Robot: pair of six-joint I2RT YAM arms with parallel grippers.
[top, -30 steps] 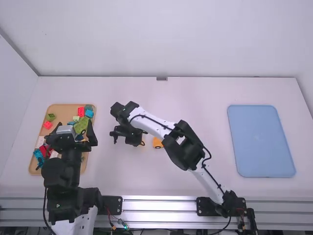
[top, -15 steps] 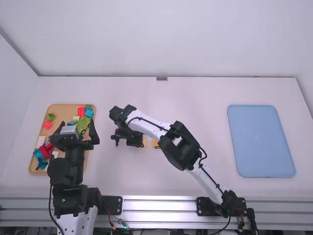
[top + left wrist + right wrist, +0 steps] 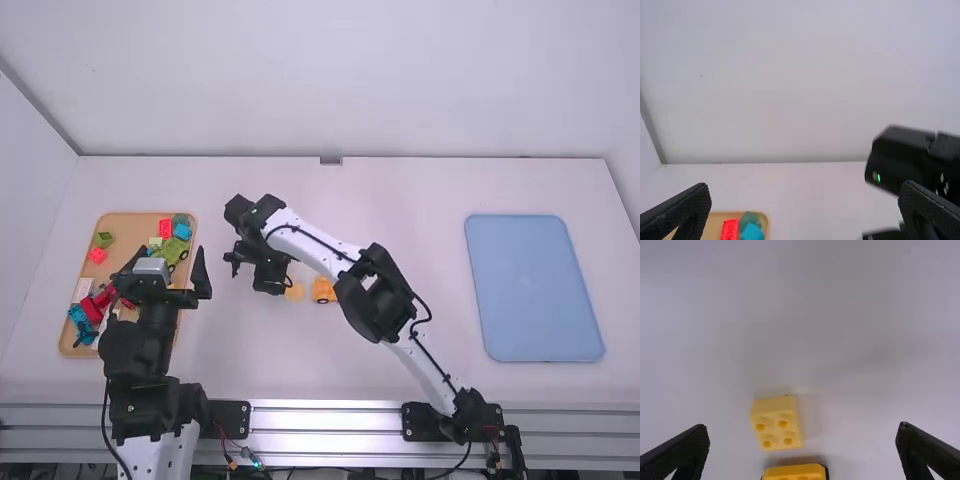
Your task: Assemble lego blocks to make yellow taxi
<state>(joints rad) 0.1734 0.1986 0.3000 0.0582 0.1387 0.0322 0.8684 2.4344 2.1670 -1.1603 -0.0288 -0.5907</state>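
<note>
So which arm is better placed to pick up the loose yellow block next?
The right, I'd judge: its open gripper faces the yellow block, with the wheeled orange piece close beside it. The left gripper is farther off, over by the tray.

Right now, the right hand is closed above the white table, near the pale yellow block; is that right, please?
Not closed: the right wrist view shows the right hand open. It is indeed above the white table, near the pale yellow block.
</note>
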